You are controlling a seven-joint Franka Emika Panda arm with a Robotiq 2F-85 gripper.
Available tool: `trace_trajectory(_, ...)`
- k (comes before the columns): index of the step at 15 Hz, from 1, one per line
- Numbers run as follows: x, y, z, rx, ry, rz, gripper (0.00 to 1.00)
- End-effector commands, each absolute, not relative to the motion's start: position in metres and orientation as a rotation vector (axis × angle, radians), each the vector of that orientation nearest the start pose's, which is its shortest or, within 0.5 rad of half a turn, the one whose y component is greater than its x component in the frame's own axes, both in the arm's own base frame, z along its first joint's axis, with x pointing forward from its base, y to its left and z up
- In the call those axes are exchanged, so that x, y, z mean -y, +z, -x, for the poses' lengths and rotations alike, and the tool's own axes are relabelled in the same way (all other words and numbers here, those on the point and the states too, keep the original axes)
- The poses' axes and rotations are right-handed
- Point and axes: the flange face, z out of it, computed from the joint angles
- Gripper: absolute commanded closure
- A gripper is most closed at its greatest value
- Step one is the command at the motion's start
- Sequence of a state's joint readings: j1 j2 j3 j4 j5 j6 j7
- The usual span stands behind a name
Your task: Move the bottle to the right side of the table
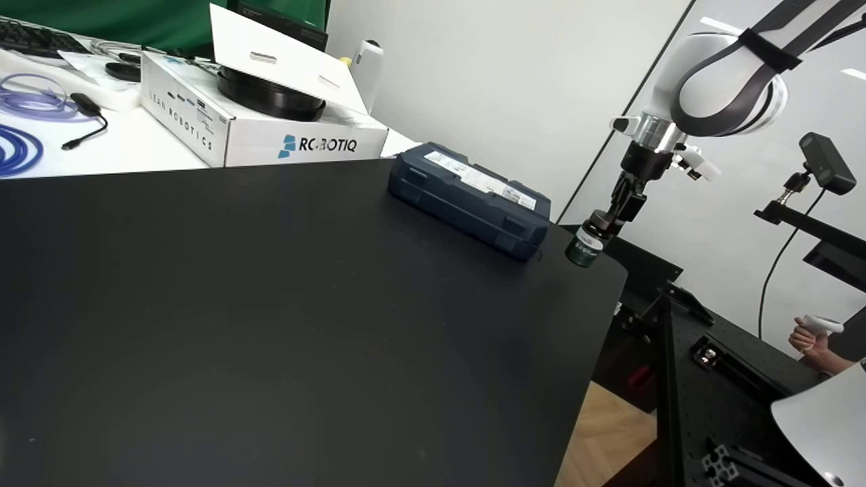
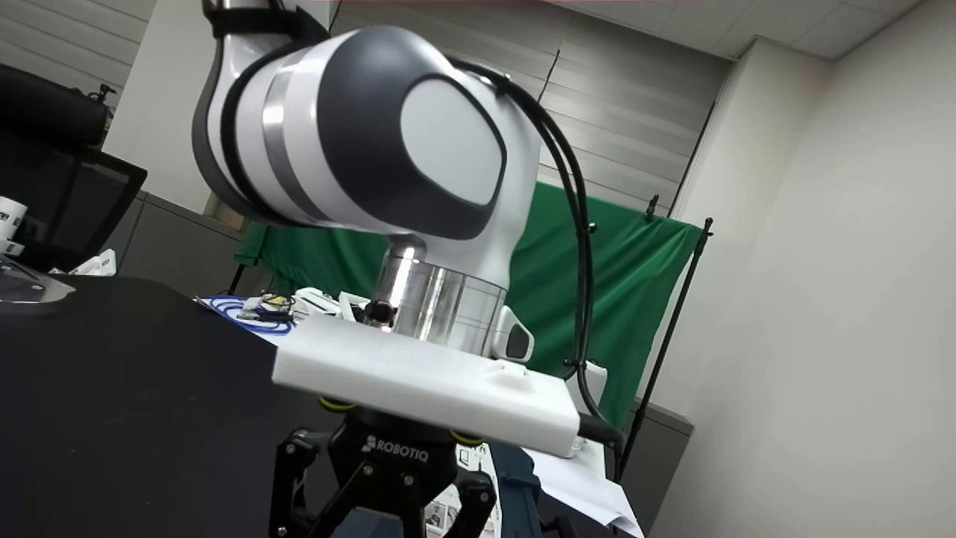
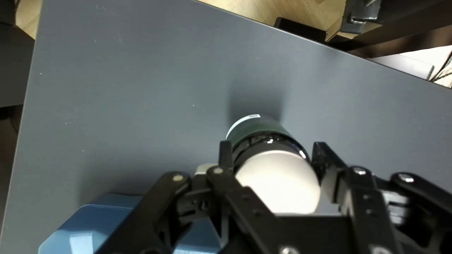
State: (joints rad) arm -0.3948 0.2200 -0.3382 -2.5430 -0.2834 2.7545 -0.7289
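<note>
bottle clasped in hand, label blurred

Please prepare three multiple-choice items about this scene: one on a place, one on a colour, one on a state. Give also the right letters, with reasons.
1. Where does the dark-blue case lie?
A) on the floor
B) on a white box
C) on the black table

2. What colour is the hanging cloth?
A) green
B) red
C) yellow

3. The gripper is:
A) wide open
B) shut on the bottle
C) out of view

1 C: an exterior view shows it resting there.
2 A: it looks green in both exterior views.
3 B: the wrist view shows it clamping the bottle from both sides.
</note>
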Motion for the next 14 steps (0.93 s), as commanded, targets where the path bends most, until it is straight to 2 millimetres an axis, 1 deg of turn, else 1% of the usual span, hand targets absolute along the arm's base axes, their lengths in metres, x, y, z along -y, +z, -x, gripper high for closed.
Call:
trace_trajectory(1, 0.303, 0.176, -0.338, 0.455, 0.179, 3.217, 0.66)
trace_trajectory(5, 0.301, 0.157, -0.336, 0.467, 0.176, 3.194, 0.66)
trace_trajectory(9, 0.299, 0.144, -0.335, 0.476, 0.187, 3.175, 0.66)
trace_trajectory(10, 0.298, 0.147, -0.336, 0.471, 0.181, 3.174, 0.16)
trace_trajectory(11, 0.297, 0.151, -0.336, 0.474, 0.172, 3.173, 0.15)
trace_trajectory(13, 0.294, 0.166, -0.338, 0.468, 0.152, 3.184, 0.03)
trace_trajectory(14, 0.291, 0.173, -0.338, 0.474, 0.142, 3.185, 0.00)
